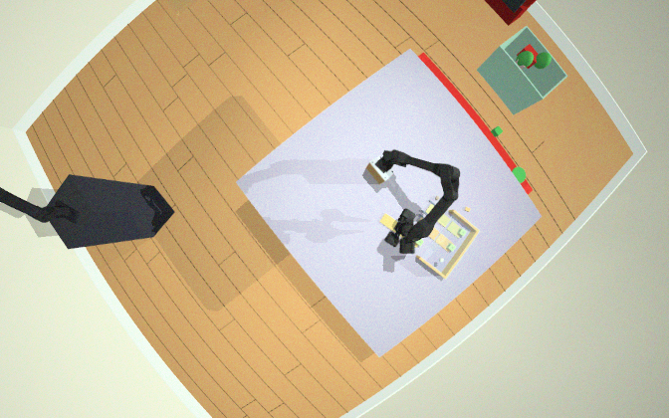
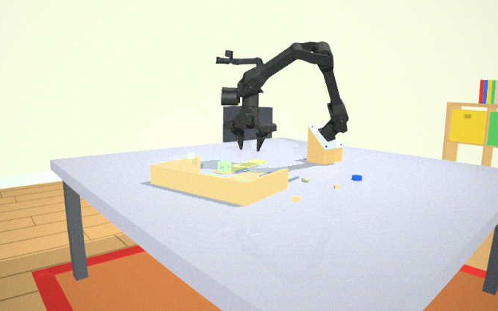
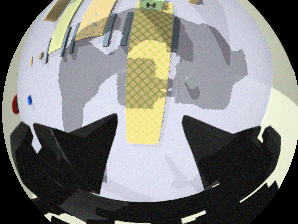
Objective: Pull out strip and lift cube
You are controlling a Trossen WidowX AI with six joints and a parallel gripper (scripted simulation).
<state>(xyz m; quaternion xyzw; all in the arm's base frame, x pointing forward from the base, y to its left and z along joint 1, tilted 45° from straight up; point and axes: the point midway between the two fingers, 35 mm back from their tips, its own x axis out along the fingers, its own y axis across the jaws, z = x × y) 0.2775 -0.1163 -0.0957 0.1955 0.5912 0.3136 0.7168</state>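
A long yellow cross-hatched strip (image 1: 386, 222) (image 2: 258, 162) (image 3: 143, 131) lies with its near end out on the table, running between grey rails. A pale green cube (image 1: 419, 242) (image 2: 224, 166) (image 3: 151, 5) marked H sits on its far part, cut off at the top of the wrist view. My gripper (image 2: 249, 149) (image 3: 150, 119) is open and empty, above the table, with the strip's near end between the fingertips in the wrist view. An orange strip (image 1: 441, 238) (image 3: 100, 15) and a yellow-green strip (image 1: 451, 225) (image 3: 62, 27) lie beside it. Two more green cubes (image 1: 451, 247) (image 1: 461, 232) stand at their far ends.
A low wooden wall (image 1: 461, 253) (image 2: 204, 185) surrounds the strips' far ends and sides. A small white block (image 2: 190, 155) shows by its corner. A pebble (image 2: 305, 179), beige chips (image 2: 336, 186) (image 2: 295, 199) and a blue piece (image 2: 356, 178) (image 3: 29, 100) lie outside the wall.
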